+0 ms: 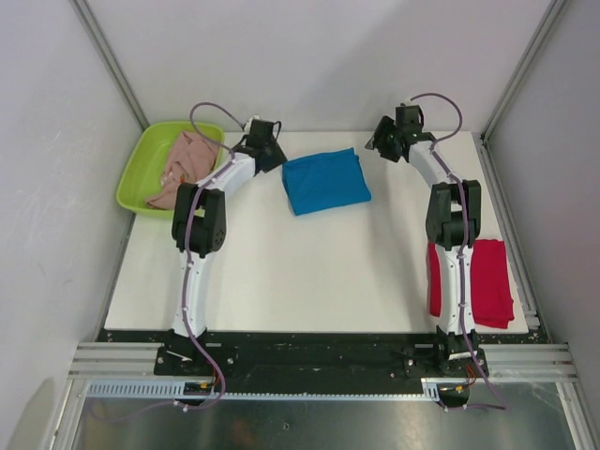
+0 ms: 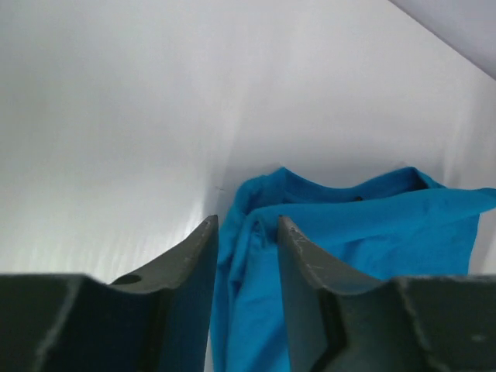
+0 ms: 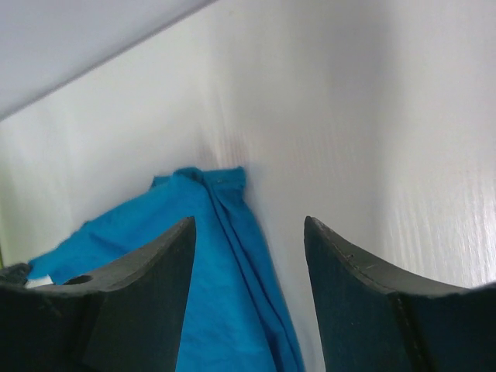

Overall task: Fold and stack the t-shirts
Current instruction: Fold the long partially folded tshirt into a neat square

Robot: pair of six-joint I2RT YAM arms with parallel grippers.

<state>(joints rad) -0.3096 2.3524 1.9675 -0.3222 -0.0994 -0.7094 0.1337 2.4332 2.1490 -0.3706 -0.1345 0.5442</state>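
Blue t-shirt (image 1: 325,181) lies near far edge of table (image 1: 309,272).

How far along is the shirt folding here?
Done: blue shirt folded at far centre, red shirt folded at near right. In hand: nothing; left pincer and right pincer stand open at the blue shirt's edges. Left: pink shirt crumpled in the tray; nothing stacked.

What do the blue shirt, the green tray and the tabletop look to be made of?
Blue t-shirt: soft matte cloth, probably knit cotton; it creases and lies limp. Green tray: seemingly moulded plastic, smooth, slightly shiny, with a rounded rim. Table: hard white board, smooth; light streaks suggest a faint gloss, exact material unclear.
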